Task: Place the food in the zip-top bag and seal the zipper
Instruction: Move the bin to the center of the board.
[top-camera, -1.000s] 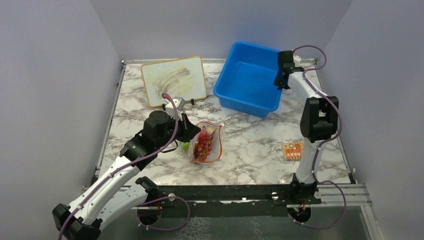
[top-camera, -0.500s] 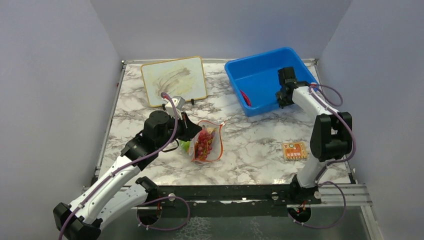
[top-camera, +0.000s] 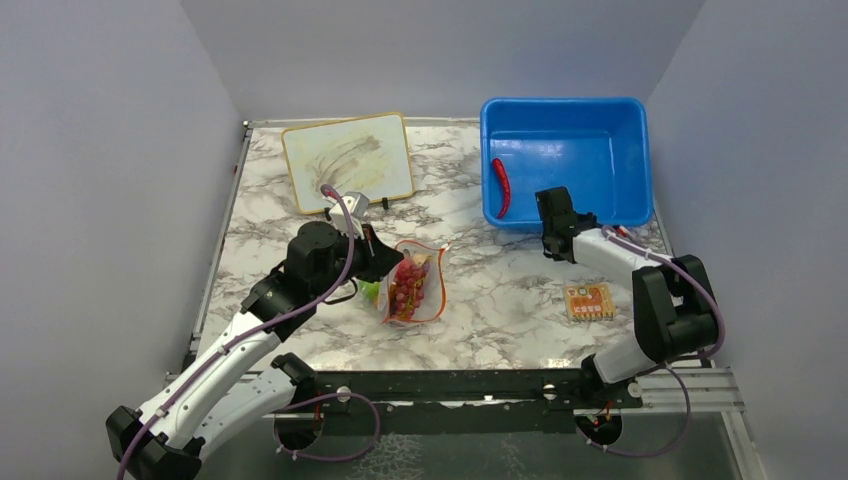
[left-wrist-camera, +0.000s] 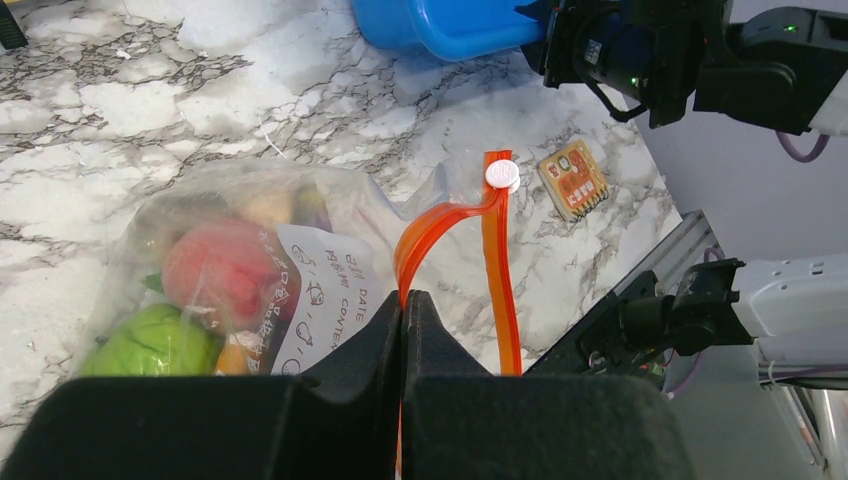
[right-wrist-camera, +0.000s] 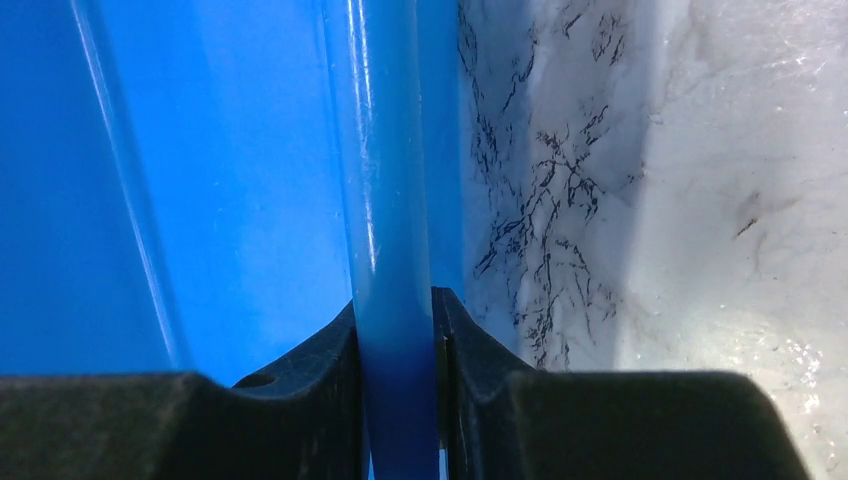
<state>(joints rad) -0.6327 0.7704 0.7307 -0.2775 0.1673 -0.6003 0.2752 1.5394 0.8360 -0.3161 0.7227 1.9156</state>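
Observation:
The clear zip-top bag (top-camera: 425, 300) lies at the table's middle with grapes (top-camera: 405, 284) inside. In the left wrist view it holds a pink-red peach (left-wrist-camera: 218, 270) and a green lime (left-wrist-camera: 150, 342). My left gripper (top-camera: 386, 261) is shut on one end of the orange-red zipper (left-wrist-camera: 497, 262), which bows open up to its white slider (left-wrist-camera: 501, 176); the left wrist view (left-wrist-camera: 402, 300) shows the jaws pinched on the strip. A red chili (top-camera: 502, 186) lies in the blue bin (top-camera: 600, 104). My right gripper (top-camera: 552, 208) is shut on the bin's near rim (right-wrist-camera: 385, 200).
A whiteboard (top-camera: 347, 160) lies at the back left. A flat orange card (top-camera: 588, 300) lies at the front right, also in the left wrist view (left-wrist-camera: 572, 178). The bin stands against the back right walls.
My right gripper has swung the blue bin round and moved it right, so it now sits square at the back right. The chili has come into view. The left arm and bag have not moved.

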